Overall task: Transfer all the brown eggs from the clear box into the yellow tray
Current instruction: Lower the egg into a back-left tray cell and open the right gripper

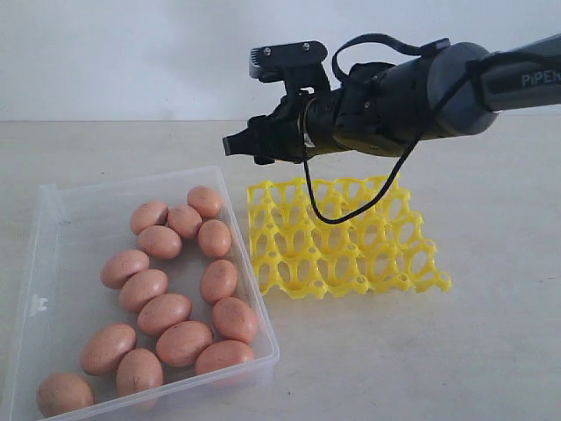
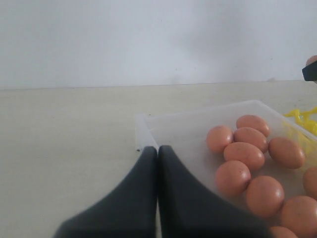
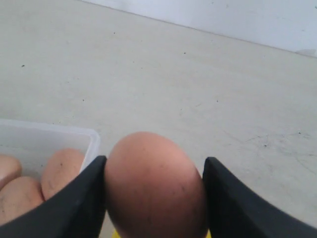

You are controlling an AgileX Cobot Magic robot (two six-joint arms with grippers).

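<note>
Brown eggs (image 1: 164, 312), smooth ovals of pinkish-brown with faint dark speckles, lie loosely clustered on their sides in the clear box (image 1: 83, 232), many touching one another. The box is shallow transparent plastic with rounded corners and a raised rim. Just beside it on the pale matte counter (image 1: 438, 351) sits the yellow tray (image 1: 337, 263), a glossy openwork lattice of round cups with scalloped edges; no egg shows in its cups. The right claw (image 3: 154, 161) grasps a held egg (image 3: 153, 193) between its dark, matte fingers, up in the air near the tray's left edge. The left claw (image 2: 157, 148) is clenched, fingers pressed together, beside the box's corner.
</note>
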